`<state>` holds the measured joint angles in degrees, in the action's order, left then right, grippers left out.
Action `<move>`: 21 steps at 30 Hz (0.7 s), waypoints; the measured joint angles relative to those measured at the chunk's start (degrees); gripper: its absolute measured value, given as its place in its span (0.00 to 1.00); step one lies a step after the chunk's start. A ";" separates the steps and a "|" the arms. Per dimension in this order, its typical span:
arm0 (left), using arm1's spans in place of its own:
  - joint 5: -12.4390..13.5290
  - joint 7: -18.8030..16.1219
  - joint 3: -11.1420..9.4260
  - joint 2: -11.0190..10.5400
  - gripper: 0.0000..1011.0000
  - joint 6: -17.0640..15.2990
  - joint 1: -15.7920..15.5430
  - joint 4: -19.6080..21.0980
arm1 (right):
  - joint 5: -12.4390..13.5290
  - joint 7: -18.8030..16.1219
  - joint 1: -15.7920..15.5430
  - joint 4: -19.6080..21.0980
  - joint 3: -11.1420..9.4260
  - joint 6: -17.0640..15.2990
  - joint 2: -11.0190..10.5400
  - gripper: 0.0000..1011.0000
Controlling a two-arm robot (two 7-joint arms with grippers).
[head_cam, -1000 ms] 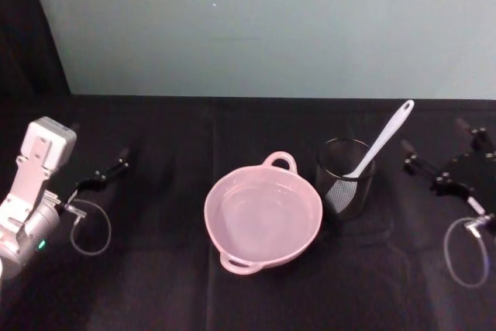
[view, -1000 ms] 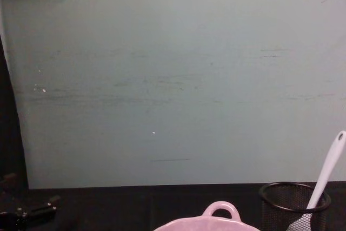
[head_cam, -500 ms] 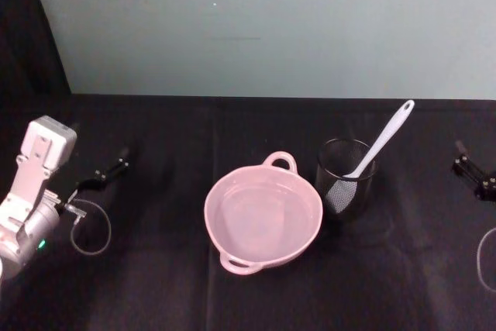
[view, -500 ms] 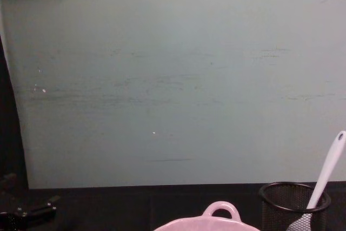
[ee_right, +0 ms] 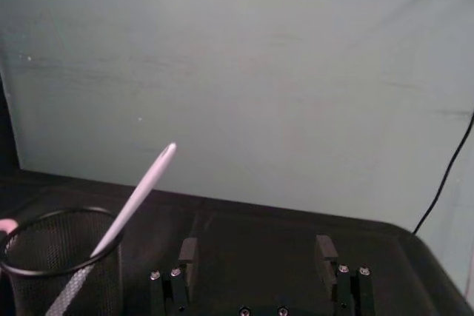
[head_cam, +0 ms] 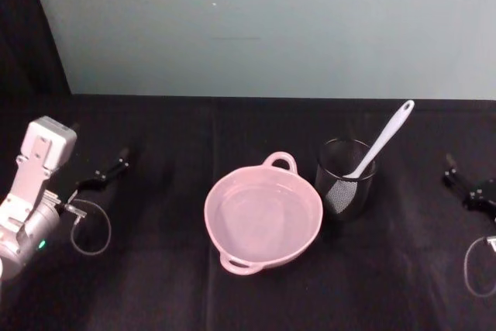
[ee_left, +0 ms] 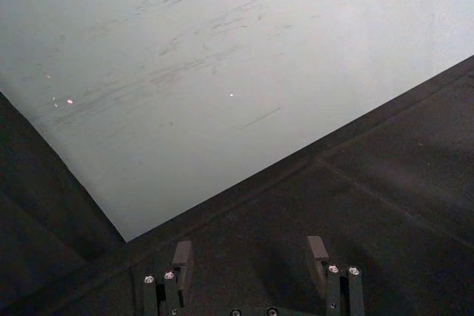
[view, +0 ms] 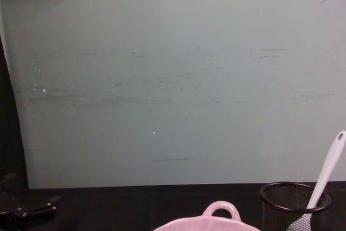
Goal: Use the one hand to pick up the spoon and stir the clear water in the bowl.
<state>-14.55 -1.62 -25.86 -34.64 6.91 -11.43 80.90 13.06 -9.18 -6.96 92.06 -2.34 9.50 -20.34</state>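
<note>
Black wire-mesh cup (head_cam: pixel 345 177) on black tablecloth (head_cam: pixel 155 284), pale green wall (head_cam: pixel 271 25) behind.

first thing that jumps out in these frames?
The pale pink bowl mid-table on the black cloth, clear water inside. Just to its right, the white spoon stands slanted in a black wire-mesh cup, handle poking up. The right tool sits open at the table's right edge, the left tool open at the far left.

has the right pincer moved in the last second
Yes. In the head view the right pincer, open, has drawn back toward the right edge, farther from the black wire-mesh cup that holds the long white plastic spoon.
</note>
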 joint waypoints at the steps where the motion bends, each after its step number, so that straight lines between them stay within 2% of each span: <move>1: 0.00 0.00 0.00 0.00 0.99 0.00 0.00 0.00 | 0.03 -0.37 0.30 -0.57 0.08 0.26 0.14 0.99; 5: 0.00 0.00 0.00 0.00 0.99 0.00 0.00 0.00 | 0.18 -2.33 1.78 -3.43 0.33 1.68 0.79 0.99; 12: 0.00 0.00 0.00 0.00 0.99 0.00 0.00 0.00 | 0.03 -3.92 3.24 -5.85 0.48 2.52 1.90 0.99; 21: 0.00 0.00 0.00 0.00 0.99 0.00 0.00 0.00 | 0.02 -3.85 3.08 -5.54 0.50 2.48 1.70 0.99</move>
<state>-14.55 -1.62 -25.86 -34.65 6.91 -11.43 80.90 13.09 -13.03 -3.88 86.52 -1.84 11.98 -18.63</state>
